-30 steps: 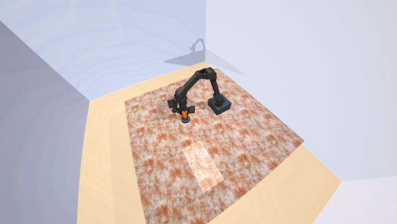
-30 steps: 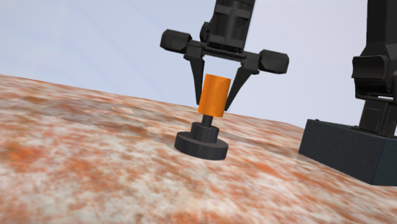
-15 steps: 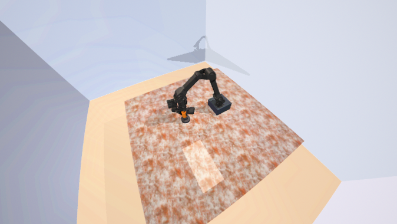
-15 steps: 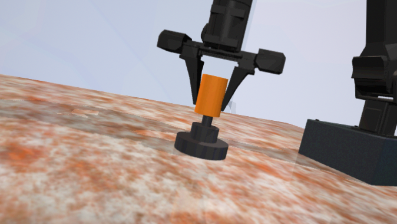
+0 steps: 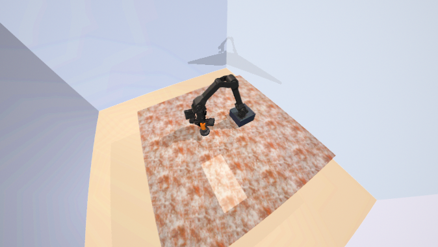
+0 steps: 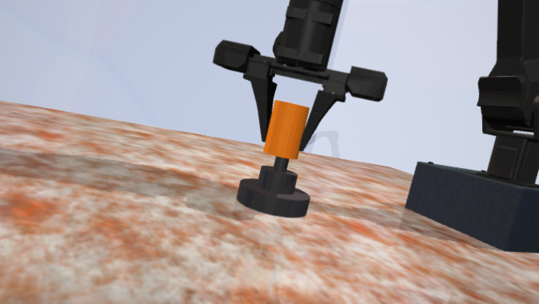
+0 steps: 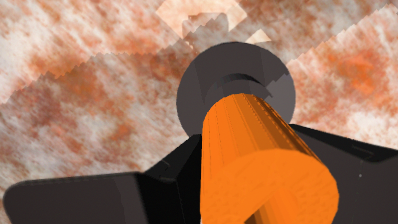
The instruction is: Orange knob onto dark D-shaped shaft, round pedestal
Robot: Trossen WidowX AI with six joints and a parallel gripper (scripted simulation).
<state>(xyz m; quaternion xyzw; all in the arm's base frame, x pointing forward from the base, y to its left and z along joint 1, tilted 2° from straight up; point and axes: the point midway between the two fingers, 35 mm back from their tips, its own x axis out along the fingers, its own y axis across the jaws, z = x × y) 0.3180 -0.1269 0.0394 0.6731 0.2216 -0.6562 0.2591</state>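
Observation:
The orange knob [image 5: 203,126] [image 6: 286,130] [image 7: 250,130] is an upright cylinder over the dark shaft [image 6: 281,163]. Its lower end is at the shaft's upper part, and a short length of shaft shows between it and the pedestal's upper step. The round dark pedestal [image 5: 205,132] [image 6: 273,202] [image 7: 200,75] has a wide base and a narrower step. My gripper [image 6: 283,145] is shut on the knob, one finger on each side, above the pedestal. In the wrist view the knob hides the shaft. The flat sides of shaft and hole are not visible.
The arm's dark blue base block [image 5: 242,118] [image 6: 460,204] stands to the right of the pedestal. The mottled red and white mat [image 5: 266,156] [image 6: 120,248] lies under both. A pale rectangle [image 5: 224,183] is on the mat in front of the pedestal in the top view.

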